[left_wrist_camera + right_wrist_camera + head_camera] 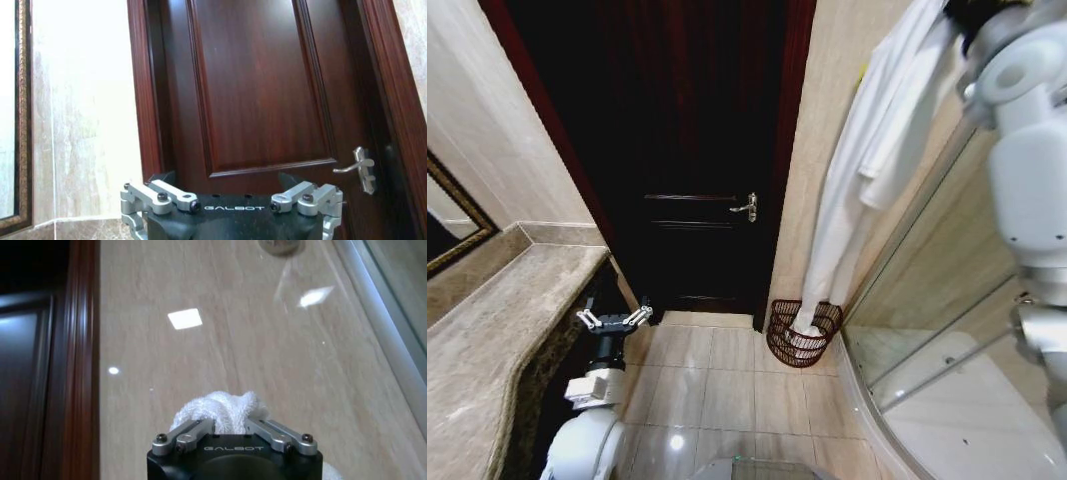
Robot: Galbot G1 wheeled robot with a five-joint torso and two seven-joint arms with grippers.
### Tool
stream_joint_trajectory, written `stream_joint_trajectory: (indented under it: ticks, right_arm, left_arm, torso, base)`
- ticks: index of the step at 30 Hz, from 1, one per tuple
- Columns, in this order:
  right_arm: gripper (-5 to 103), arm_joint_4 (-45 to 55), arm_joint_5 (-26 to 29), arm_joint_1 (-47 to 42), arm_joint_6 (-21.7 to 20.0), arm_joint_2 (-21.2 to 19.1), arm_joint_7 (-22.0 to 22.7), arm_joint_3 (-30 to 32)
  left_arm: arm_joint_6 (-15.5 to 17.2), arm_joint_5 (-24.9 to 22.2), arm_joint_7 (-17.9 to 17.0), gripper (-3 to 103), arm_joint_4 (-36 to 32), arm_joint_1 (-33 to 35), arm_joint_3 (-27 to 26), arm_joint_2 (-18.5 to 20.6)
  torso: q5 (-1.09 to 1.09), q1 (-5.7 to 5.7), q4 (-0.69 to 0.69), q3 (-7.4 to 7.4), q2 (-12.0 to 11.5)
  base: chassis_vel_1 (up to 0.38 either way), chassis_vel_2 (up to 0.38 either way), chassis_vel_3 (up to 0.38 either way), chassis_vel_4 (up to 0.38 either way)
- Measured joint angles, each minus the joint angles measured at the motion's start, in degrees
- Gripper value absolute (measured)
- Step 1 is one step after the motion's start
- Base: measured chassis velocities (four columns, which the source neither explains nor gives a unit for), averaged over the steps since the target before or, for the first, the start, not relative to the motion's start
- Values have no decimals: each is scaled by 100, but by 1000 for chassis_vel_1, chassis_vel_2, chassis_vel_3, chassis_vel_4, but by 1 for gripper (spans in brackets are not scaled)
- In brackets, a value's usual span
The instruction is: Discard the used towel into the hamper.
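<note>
L gripper [613, 320] low, spread; R gripper [231, 427] clamped, raised.

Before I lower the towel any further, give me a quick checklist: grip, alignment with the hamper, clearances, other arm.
1. Grip: right tool is shut on the white towel, cloth bunched between its fingers. Ok.
2. Towel end: its lower tip already hangs inside the hamper, which stands on the floor by the wall. Ok.
3. Towel free of the wall hook: top of the towel is cut off in the head view. Cannot tell.
4. Glass shower panel: close beside the hanging towel and right arm; contact not visible. Cannot tell.
5. Left tool: open, low beside the counter, facing the door, apart from the hamper. Ok.
</note>
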Motion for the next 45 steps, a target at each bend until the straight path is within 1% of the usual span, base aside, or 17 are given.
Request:
stream_joint_trajectory:
  ticks: [3, 8, 11, 12, 16, 21, 22, 23, 25, 28, 29, 31, 33, 34, 38, 42, 45]
  right_arm:
    - [5, 97, -67, -261, 6, -11, -5, 74]
    - [5, 227, -218, -748, 50, -77, -70, 196]
    - [5, 272, -274, -947, 72, -95, -97, 225]
    - [5, 353, -319, -1189, 98, -101, -110, 252]
    - [5, 590, -386, -1582, 238, -25, -44, 297]
    - [5, 719, -390, -1739, 270, 32, 20, 313]
    - [5, 753, -390, -1795, 270, 47, 34, 331]
    - [5, 773, -442, -1953, 276, 84, 47, 407]
    - [5, 773, -442, -1953, 276, 84, 47, 407]
    - [5, 798, -611, -2360, 324, 117, -19, 612]
    - [5, 798, -611, -2360, 324, 117, -19, 612]
    - [5, 819, -719, -2603, 365, 122, -101, 703]
    - [5, 875, -792, -2843, 399, 136, -159, 801]
    - [5, 875, -792, -2843, 399, 136, -159, 801]
    - [5, 996, -973, -3400, 499, 207, -241, 966]
    - [5, 1052, -1066, -3659, 532, 263, -267, 1033]
    - [5, 1014, -1236, -3943, 601, 367, -312, 1127]
  left_arm:
    - [-9, 1, 0, 100, 50, -6, 16, 0]
    - [-18, 15, -2, 100, 95, -35, 89, -12]
    - [-20, 24, -5, 100, 102, -35, 117, -21]
    - [-32, 33, -13, 100, 115, -33, 149, -25]
    - [-49, 46, -25, 100, 128, -29, 173, -33]
    - [-49, 48, -27, 100, 123, -25, 172, -49]
    - [-52, 49, -29, 100, 122, -22, 169, -58]
    - [-75, 59, -32, 100, 124, -18, 162, -72]
    - [-75, 59, -32, 100, 124, -18, 162, -72]
    - [-90, 62, -41, 100, 120, -7, 135, -78]
    - [-90, 62, -41, 100, 120, -7, 135, -78]
    - [-96, 64, -46, 100, 118, 6, 127, -77]
    - [-108, 75, -47, 100, 118, 20, 125, -76]
    - [-108, 75, -47, 100, 118, 20, 125, -76]
    - [-123, 112, -27, 100, 84, 58, 143, -81]
    - [-140, 138, -24, 100, 84, 70, 163, -99]
    - [-173, 170, -22, 100, 83, 109, 183, -128]
  torso:
    - [2, 0, 0, 0, 0]
    - [-1, 0, -1, 0, 0]
    - [2, 0, -1, 0, 0]
    - [5, 0, -1, 0, 0]
    - [0, 0, -1, 0, 0]
    - [-1, -14, 0, -13, -23]
    - [0, -31, 0, -32, -59]
    - [1, -85, 0, -92, -177]
    - [1, -85, 0, -92, -177]
    - [0, -176, -1, -197, -373]
    - [0, -176, -1, -197, -373]
    - [4, -218, -2, -248, -467]
    - [2, -258, -2, -298, -558]
    - [2, -258, -2, -298, -558]
    - [3, -351, -2, -406, -758]
    - [2, -395, -3, -456, -852]
    - [1, -460, -1, -530, -990]
  base:
    - [0, 0, 0, 0]
    - [0, 0, 0, 0]
    - [0, 0, 0, 0]
    - [0, 0, 0, 0]
    - [0, 0, 0, 0]
    - [0, 0, 0, 0]
    - [0, 0, 0, 0]
    - [0, 0, 0, 0]
    - [0, 0, 0, 0]
    - [0, 0, 0, 0]
    - [0, 0, 0, 0]
    - [0, 0, 0, 0]
    - [0, 0, 0, 0]
    - [0, 0, 0, 0]
    - [0, 0, 0, 0]
    - [0, 0, 0, 0]
    - [0, 0, 0, 0]
